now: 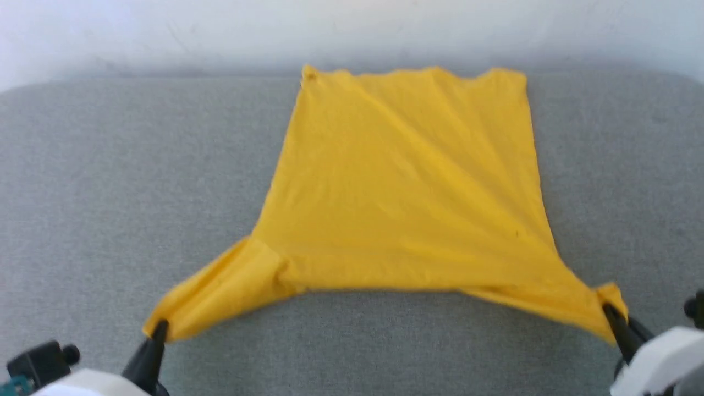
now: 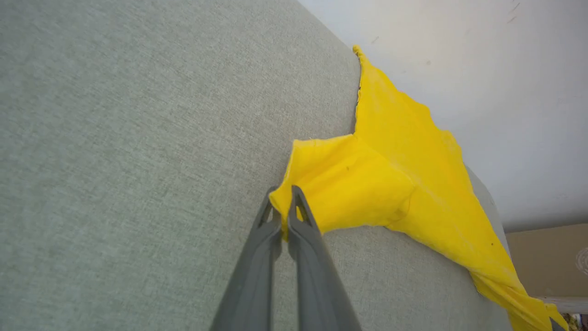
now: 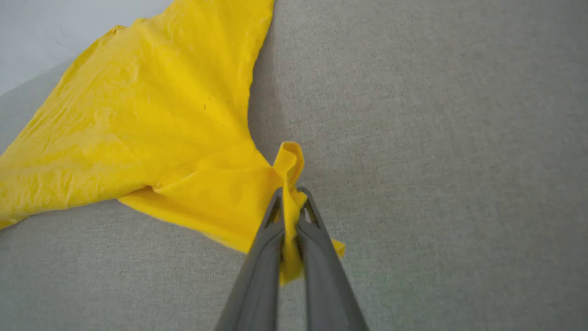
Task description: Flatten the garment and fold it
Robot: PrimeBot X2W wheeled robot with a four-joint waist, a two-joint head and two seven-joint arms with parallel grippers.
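garment [image 1: 407, 181]: spread out on the grey table [image 1: 82, 192], plain yellow side up
left gripper [image 1: 160, 329]: clamped on the near-left sleeve tip
right gripper [image 1: 608, 311]: pinching the near-right sleeve
why: guessing the sleeves are held wide to stretch wrinkles flat

Setting: a plain indoor work station, lab-like; the exact type cannot be told. Evidence: a grey woven-fabric surface [image 1: 110, 165] with rounded far corners extends beneath and ahead of the left end effector [image 1: 159, 328] and the right end effector [image 1: 609, 311]. A bare white wall [image 1: 352, 27] stands directly beyond its far edge. A tan panel [image 2: 546, 257] shows past that edge, well apart from the left end effector.
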